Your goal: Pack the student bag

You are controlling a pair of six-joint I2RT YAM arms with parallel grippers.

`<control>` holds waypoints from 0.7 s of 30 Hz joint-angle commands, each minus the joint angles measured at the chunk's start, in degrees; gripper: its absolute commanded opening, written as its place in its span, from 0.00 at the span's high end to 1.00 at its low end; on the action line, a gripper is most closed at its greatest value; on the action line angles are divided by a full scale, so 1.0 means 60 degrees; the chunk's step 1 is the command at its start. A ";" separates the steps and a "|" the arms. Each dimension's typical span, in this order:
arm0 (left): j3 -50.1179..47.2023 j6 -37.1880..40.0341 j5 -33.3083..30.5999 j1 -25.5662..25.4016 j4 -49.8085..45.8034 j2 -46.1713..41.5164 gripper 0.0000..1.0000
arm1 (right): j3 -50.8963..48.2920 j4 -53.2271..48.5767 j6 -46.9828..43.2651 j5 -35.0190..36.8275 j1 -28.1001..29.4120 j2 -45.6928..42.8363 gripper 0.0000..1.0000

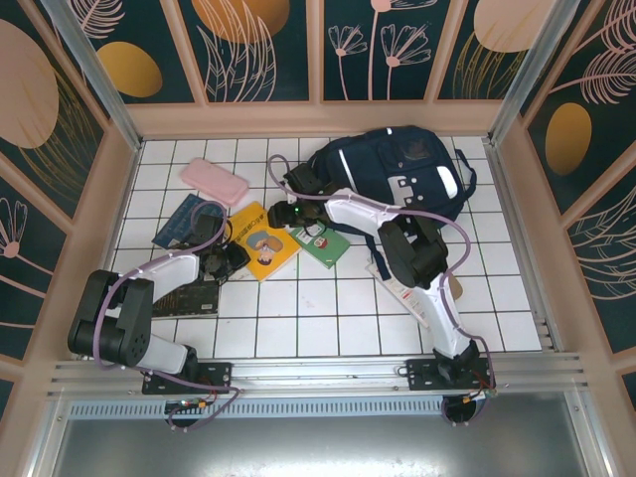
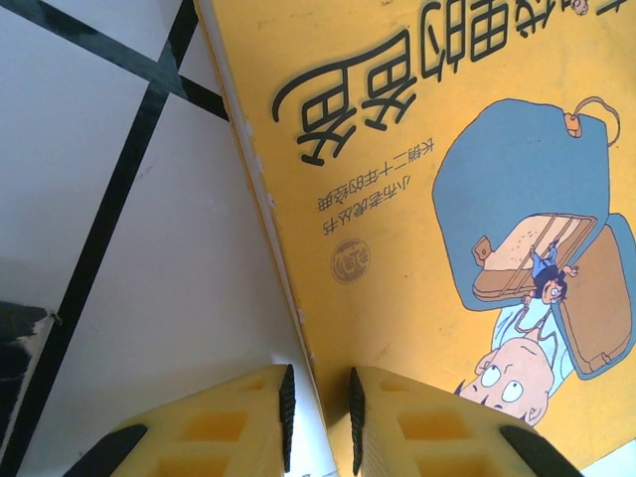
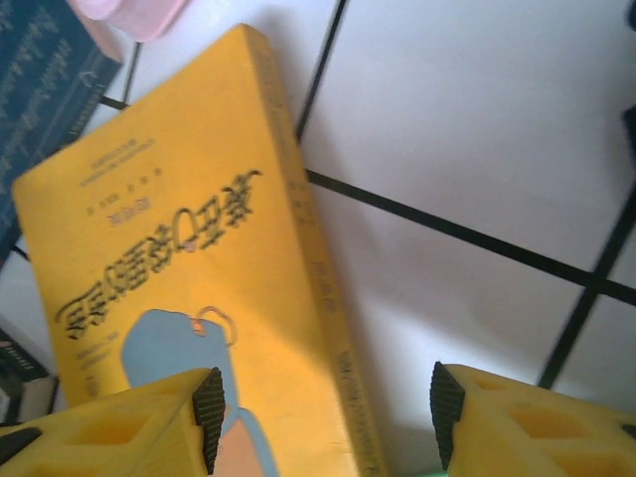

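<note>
The student bag (image 1: 393,171), dark navy with white patches, lies at the back right of the tiled table. A yellow picture book (image 1: 262,241) lies in the middle. My left gripper (image 1: 233,258) is at the book's near-left edge. In the left wrist view that gripper (image 2: 320,417) is narrowly shut, with the edge of the yellow book (image 2: 427,179) between its pads. My right gripper (image 1: 285,215) hovers at the book's far right side. In the right wrist view it (image 3: 323,417) stands open across the spine of the yellow book (image 3: 189,248), one finger over the cover and one over the tile.
A green book (image 1: 324,244) lies just right of the yellow one. A pink pencil case (image 1: 214,182) and a dark blue book (image 1: 187,221) sit at the back left, and a dark notebook (image 1: 189,296) lies near the left arm. Wooden walls enclose the table.
</note>
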 commanded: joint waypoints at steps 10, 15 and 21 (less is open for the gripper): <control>0.0081 0.0249 -0.0222 0.0001 -0.0377 0.0471 0.75 | 0.1072 -0.0939 -0.1318 -0.2827 -0.0164 0.1430 0.47; 0.0135 0.0250 -0.0208 -0.0006 -0.0335 0.0504 0.75 | 0.0959 -0.0920 -0.1367 -0.3816 -0.0097 0.1402 0.57; 0.0229 0.0294 -0.0188 0.0001 -0.0364 0.0489 0.75 | 0.0741 -0.0805 -0.1304 -0.4397 -0.0115 0.1026 0.85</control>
